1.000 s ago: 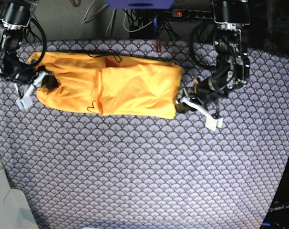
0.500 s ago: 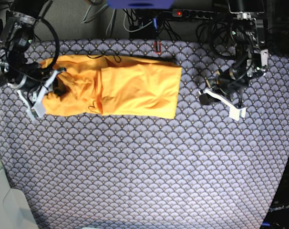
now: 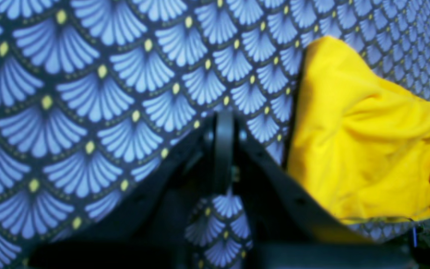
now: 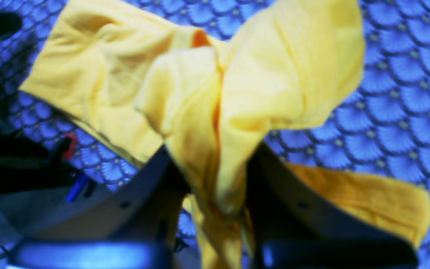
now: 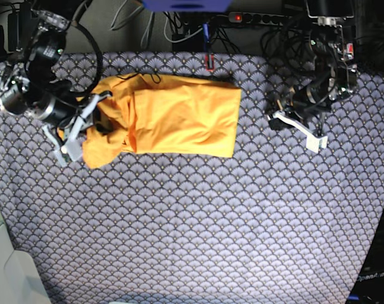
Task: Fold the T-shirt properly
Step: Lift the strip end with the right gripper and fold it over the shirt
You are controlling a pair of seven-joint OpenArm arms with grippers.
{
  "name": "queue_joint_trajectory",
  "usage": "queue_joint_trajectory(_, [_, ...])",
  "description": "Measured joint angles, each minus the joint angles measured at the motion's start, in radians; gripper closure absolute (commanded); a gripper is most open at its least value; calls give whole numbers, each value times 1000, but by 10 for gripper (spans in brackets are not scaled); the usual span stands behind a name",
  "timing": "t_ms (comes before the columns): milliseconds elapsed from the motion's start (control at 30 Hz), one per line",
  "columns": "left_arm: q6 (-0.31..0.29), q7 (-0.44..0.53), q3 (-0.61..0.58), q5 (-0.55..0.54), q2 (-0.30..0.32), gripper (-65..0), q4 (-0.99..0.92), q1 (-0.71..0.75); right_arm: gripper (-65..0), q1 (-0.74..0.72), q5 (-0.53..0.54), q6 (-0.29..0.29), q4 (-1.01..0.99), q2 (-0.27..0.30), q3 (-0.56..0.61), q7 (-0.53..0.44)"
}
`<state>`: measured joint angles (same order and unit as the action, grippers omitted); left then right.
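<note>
On the base view's left side, the right gripper (image 5: 79, 126) is clamped on a bunched end of the shirt (image 5: 173, 117). Its wrist cam shows yellow fabric wadded up between the two jaws, with more of it fanning out ahead of the gripper and a flap hanging off to one side. The end it holds is lifted and curled over toward the rest of the shirt, which stretches away from the gripper across the scallop cloth (image 5: 192, 215) as a long folded band, lying flat with some wrinkles.

Over on the right, the left gripper (image 5: 298, 126) is well clear of the shirt's other end, hovering above the cloth with nothing in it. From its wrist cam the jaws (image 3: 223, 149) look pinched together, just patterned cloth ahead of them, and the shirt's edge (image 3: 357, 142) sits off to the side, not touching. There's a power strip (image 5: 255, 18) past the cloth's far edge.
</note>
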<state>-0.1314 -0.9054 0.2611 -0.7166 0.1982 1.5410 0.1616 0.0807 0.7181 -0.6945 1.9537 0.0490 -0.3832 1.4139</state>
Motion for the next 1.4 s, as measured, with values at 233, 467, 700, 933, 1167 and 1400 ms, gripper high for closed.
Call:
queue_joint_trajectory(233, [0, -2, -3, -2, -11, 0, -53, -46, 0, 1, -6, 0, 2, 1, 124, 0])
queue_joint_trajectory(467, [5, -1, -41, -2, -7, 0, -56, -39, 0, -24, -14, 0, 3, 2, 245, 10])
queue_joint_trajectory(700, [4, -2, -34, 1, -2, 0, -56, -28, 0, -90, -5, 0, -2, 3, 456, -61])
queue_joint_trajectory(933, [5, -2, -34, -3, 18, 0, -52, -15, 0, -121, -25, 0, -18, 10, 574, -133])
queue_joint_trajectory(1167, [8, -5, 9, -5, 19, 0, -52, -14, 0, -124, -229, 0, -32, 14, 658, -174])
queue_joint_trajectory(1400, [7, -6, 11, -7, 18, 0, -52, -14, 0, -133, -447, 0, -100, -30, 715, -196])
